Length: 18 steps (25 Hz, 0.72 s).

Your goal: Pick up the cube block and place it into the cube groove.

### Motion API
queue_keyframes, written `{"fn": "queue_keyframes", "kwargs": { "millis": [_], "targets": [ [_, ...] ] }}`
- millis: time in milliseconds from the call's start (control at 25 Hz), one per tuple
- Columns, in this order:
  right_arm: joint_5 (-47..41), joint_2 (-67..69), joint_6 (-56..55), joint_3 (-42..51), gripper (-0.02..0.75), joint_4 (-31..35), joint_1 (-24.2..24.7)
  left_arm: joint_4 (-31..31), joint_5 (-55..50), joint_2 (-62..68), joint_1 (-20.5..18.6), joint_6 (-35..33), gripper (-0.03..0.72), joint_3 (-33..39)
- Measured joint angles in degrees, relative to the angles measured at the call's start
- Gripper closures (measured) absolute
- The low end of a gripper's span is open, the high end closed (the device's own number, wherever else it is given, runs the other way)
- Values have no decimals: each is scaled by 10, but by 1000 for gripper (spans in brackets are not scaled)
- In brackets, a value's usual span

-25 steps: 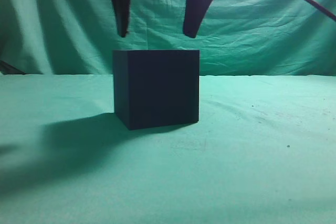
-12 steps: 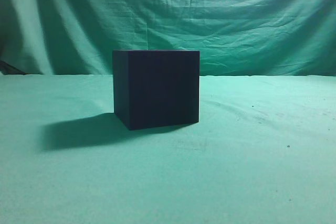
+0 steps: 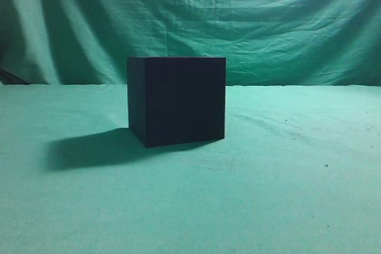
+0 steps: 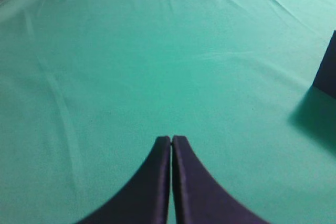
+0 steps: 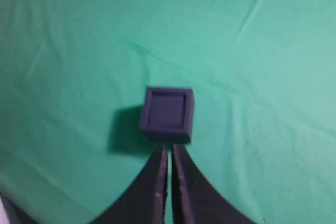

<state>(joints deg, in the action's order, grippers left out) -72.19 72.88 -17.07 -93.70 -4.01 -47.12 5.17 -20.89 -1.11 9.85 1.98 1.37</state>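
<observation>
Cube block, small dark purple (image 5: 166,109): I see it seated inside the cube groove, a larger dark navy matte box (image 3: 177,100) on the green-cloth bench (image 3: 286,194).
Left end effector (image 4: 171,139): fingers together, empty.
Right end effector (image 5: 168,149): fingers together, empty, above the box.
Risk: I judge a low pass could nudge the box, since it sits loose on cloth.

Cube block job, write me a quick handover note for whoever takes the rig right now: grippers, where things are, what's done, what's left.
Left gripper: jaws shut, empty, over bare green cloth.
Right gripper: jaws shut, empty, high above the cube groove.
Cube groove: stands alone on the cloth. From above, the cube block appears seated in its opening, the rim showing all around.
Done: block seems placed; no arm is in the exterior view.
Left: likely nothing beyond confirming the block sits fully in.
</observation>
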Motion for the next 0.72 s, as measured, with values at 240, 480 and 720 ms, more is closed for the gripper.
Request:
{"fn": "queue_keyframes", "kwargs": {
  "millis": [240, 480, 720],
  "targets": [
    [-5, -173, 0, 187, 738, -15, 0, 0, 0, 0, 0, 0, 688, 0],
    [58, -351, 7, 360, 738, -17, 0, 0, 0, 0, 0, 0, 688, 0],
    [28, -466, 22, 447, 738, -18, 0, 0, 0, 0, 0, 0, 688, 0]
  ]
}}
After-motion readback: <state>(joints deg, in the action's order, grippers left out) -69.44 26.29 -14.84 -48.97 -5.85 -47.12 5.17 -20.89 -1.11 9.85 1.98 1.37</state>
